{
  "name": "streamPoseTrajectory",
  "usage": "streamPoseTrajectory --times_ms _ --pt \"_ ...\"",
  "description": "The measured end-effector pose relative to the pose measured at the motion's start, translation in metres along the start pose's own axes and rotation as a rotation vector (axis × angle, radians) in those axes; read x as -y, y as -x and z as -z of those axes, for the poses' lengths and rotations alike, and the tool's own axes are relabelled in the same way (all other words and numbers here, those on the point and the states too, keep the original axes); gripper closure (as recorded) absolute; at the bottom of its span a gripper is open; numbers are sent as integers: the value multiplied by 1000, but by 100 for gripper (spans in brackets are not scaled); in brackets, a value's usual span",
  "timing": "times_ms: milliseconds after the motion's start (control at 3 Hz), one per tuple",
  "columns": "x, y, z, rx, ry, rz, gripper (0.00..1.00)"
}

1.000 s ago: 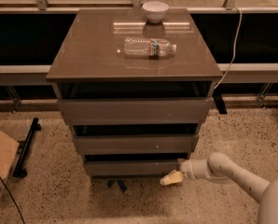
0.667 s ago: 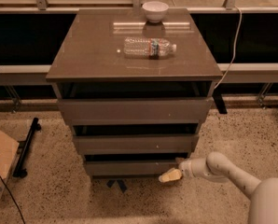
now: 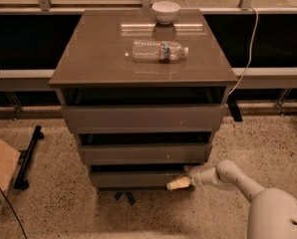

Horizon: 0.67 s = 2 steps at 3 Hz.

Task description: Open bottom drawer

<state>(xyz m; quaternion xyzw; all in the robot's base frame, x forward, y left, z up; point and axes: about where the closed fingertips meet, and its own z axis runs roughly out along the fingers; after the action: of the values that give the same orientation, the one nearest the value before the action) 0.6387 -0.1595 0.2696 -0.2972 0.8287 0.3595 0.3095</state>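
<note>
- Grey-brown laminate throughout: shows a cabinet of three handleless fronts, with the bottom drawer lowest and narrowest, just above the speckled floor, under the middle drawer and top drawer.
- Looks shut or nearly so, with a dark gap along its upper edge.
- Places the cream-tipped end effector low at the right end of that front, touching or just beside its upper right corner; cannot tell which; jaws open.
- Reads as the engaging step: seeking purchase on the edge before any pull.
- To do well: hook behind the top lip inside the dark gap rather than press on the flat face; keep below the middle drawer so as not to drag it along.
- Pull straight out, level with the floor; expect skew from an off-centre hold at the right, so draw slowly and evenly.
- Avoid jolting the cabinet: carries a plastic bottle lying on its side and a white bowl on the surface; could set the bottle rolling.
</note>
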Motion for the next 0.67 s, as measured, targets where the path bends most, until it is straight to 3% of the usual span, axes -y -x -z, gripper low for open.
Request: streamPoseTrajectory --times_ms 333,667 --pt "8 1 -15 0 22 -15 0" --pt "9 -10 -30 -14 47 -58 18"
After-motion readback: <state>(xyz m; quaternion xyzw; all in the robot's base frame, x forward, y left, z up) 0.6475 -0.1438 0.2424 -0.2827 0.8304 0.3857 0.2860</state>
